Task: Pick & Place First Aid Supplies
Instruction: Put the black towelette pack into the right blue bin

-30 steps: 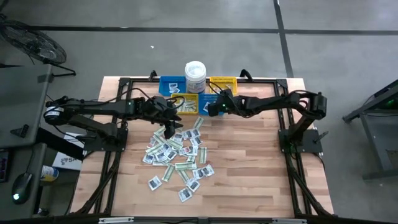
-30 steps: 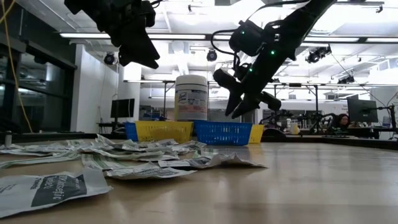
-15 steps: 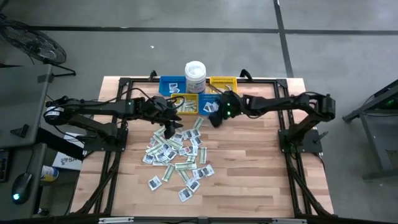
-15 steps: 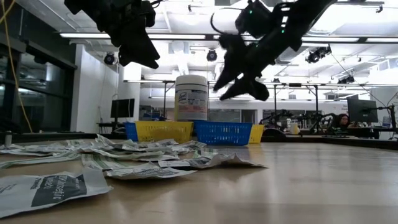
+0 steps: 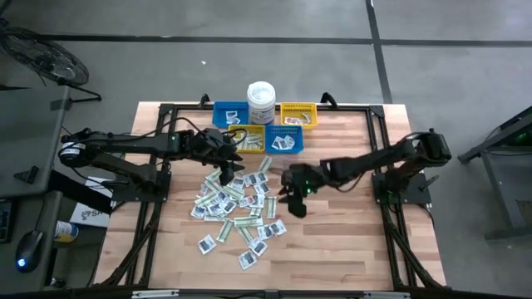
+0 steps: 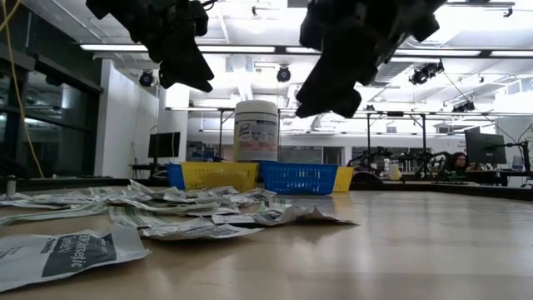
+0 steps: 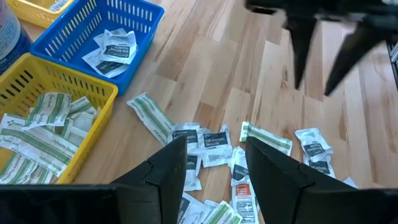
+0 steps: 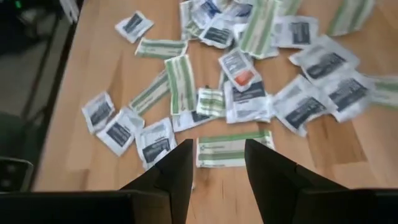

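Right pincer [image 5: 293,198], back from the far bins, empty and parted over packets [image 5: 235,206]; left pincer [image 5: 226,170] parted too.

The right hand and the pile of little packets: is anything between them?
No. In the right wrist view the right hand hangs open above a green-and-white strip at the pile's edge, with just air between.

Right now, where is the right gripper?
In the high view the right gripper is open and empty, hanging above the right edge of the scattered packets, well clear of the blue bin.
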Tool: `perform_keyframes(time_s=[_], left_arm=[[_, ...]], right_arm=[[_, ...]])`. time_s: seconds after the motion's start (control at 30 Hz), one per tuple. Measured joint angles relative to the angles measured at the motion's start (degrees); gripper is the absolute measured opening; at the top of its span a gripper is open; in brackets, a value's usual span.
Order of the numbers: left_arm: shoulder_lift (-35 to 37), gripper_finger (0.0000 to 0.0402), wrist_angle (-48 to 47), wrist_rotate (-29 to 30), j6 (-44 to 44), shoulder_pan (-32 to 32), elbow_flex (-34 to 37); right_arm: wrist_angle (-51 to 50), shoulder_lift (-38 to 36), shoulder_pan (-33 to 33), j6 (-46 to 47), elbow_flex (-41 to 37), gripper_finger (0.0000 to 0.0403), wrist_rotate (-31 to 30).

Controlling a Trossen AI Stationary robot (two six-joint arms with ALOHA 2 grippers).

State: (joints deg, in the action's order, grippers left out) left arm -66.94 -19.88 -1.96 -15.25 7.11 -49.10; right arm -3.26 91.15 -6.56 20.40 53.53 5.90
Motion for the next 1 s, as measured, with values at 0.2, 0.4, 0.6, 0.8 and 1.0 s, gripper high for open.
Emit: perform_keyframes(time_s=[0.2, 0.4, 0.6, 0.8, 1.0], left_arm=[[0.0, 0.0165, 0.0, 0.0, 0.0, 0.0, 0.0], [0.0, 0.0165, -0.1, 0.0, 0.0, 0.0, 0.0], [0.0, 0.0165, -0.3, 0.0, 0.0, 0.0, 0.0], [0.0, 0.0165, -0.7, 0.0, 0.0, 0.0, 0.0], [0.0, 0.0165, -1.2, 0.0, 0.0, 0.0, 0.0]], right_arm=[[1.6, 4.4, -4.6, -1.5, 0.0, 0.0138, -2.2], [5.3, 9.7, -5.9, -1.5, 0.0, 0.0138, 0.0], [8.8, 12.9, -6.0, -4.4, 0.0, 0.0138, 2.0], [8.7, 15.1, -6.0, -8.0, 0.0, 0.0138, 2.6], [8.8, 15.4, -6.6, -10.3, 0.0, 0.0138, 2.5]])
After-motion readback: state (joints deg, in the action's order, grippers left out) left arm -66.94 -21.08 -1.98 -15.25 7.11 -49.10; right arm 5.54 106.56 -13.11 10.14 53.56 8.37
